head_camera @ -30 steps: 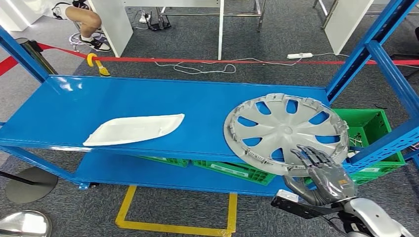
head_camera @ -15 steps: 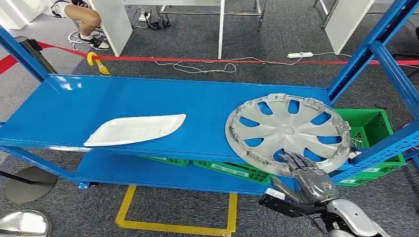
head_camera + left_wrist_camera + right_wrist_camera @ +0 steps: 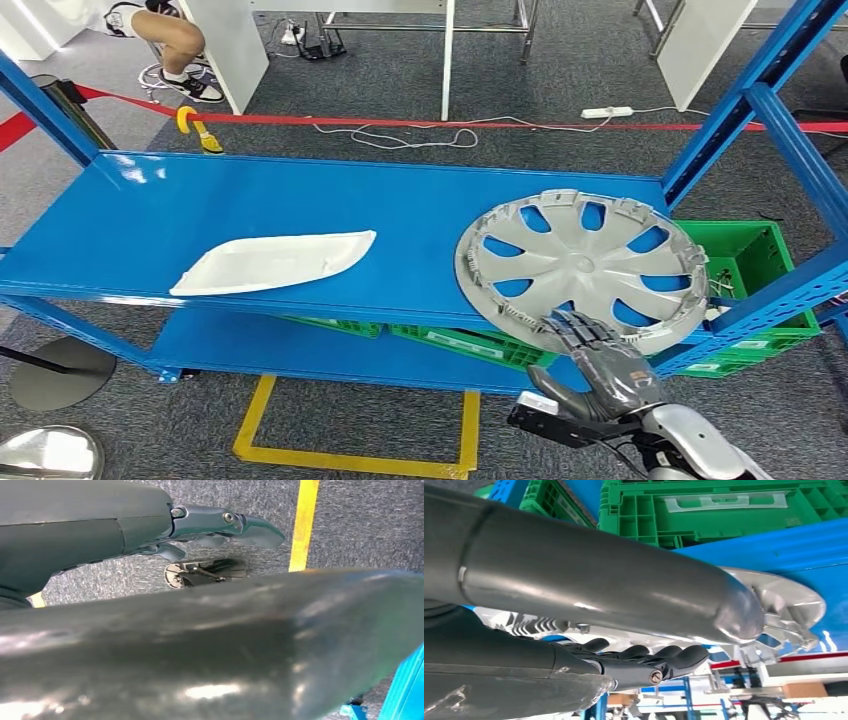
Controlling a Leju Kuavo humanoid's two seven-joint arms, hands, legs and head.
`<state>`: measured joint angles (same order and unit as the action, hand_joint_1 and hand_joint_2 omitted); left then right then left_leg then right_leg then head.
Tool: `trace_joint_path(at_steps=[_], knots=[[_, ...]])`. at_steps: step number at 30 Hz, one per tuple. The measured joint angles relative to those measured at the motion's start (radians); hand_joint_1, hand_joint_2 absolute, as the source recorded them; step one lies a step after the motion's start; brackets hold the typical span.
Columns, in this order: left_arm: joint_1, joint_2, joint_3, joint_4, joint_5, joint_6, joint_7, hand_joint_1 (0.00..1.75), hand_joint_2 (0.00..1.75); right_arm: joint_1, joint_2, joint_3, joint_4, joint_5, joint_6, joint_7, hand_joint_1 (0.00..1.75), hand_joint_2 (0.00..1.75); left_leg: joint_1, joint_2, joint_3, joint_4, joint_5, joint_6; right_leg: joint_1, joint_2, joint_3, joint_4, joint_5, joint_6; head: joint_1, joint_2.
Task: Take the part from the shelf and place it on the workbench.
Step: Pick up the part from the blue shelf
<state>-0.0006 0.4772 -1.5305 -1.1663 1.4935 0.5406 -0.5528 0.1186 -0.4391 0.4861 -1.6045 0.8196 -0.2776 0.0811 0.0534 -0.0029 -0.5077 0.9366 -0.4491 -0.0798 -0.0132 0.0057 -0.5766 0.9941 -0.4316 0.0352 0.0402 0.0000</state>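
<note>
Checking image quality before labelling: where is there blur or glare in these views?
Head view: sharp, glare patches on the blue shelf. Left wrist view: a blurred dark bulk up close, left hand sharper. Right wrist view: highlights along the near grey thumb, hubcap behind fairly clear.

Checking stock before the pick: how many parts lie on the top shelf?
2: a white panel toward the left, and a silver wheel cover at the right front edge, by the right hand.

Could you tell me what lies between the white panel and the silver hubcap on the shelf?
Nothing: in the head view only bare blue shelf separates the white panel from the hubcap.
</note>
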Motion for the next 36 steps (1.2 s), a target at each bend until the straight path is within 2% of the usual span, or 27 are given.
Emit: trace_joint_path(at_steps=[8,17,27,36], knots=[[-0.002,-0.002,-0.006,0.006,0.0,-0.004,0.003,0.0,0.0,-0.022,0.0,0.033,0.017,0.085,-0.006,0.017,0.0,0.0,0.0,0.0,0.0,0.0,0.001,0.001,0.0,0.0,0.0,0.0,0.001,0.0,0.0,0.0],[-0.007,-0.001,-0.023,0.007,0.0,0.016,0.006,0.0,0.0,-0.053,0.0,0.057,0.107,0.246,-0.083,0.073,0.0,0.0,0.0,0.0,0.001,0.0,0.001,0.002,0.0,0.0,0.001,0.0,0.001,0.0,0.0,0.0],[-0.006,0.0,-0.026,0.007,0.0,0.023,0.009,0.0,0.0,-0.093,0.003,0.056,0.146,0.284,-0.051,0.103,0.0,0.0,0.0,0.0,0.001,0.0,0.002,0.002,0.0,0.0,0.001,0.0,0.002,-0.001,0.0,0.0],[-0.006,-0.001,-0.026,0.007,0.0,0.018,0.014,0.0,0.0,-0.096,0.003,-0.005,0.149,0.301,-0.029,0.128,0.0,0.0,0.0,0.0,0.002,0.0,0.002,0.002,0.0,0.0,0.001,0.0,0.003,0.0,0.0,0.0]])
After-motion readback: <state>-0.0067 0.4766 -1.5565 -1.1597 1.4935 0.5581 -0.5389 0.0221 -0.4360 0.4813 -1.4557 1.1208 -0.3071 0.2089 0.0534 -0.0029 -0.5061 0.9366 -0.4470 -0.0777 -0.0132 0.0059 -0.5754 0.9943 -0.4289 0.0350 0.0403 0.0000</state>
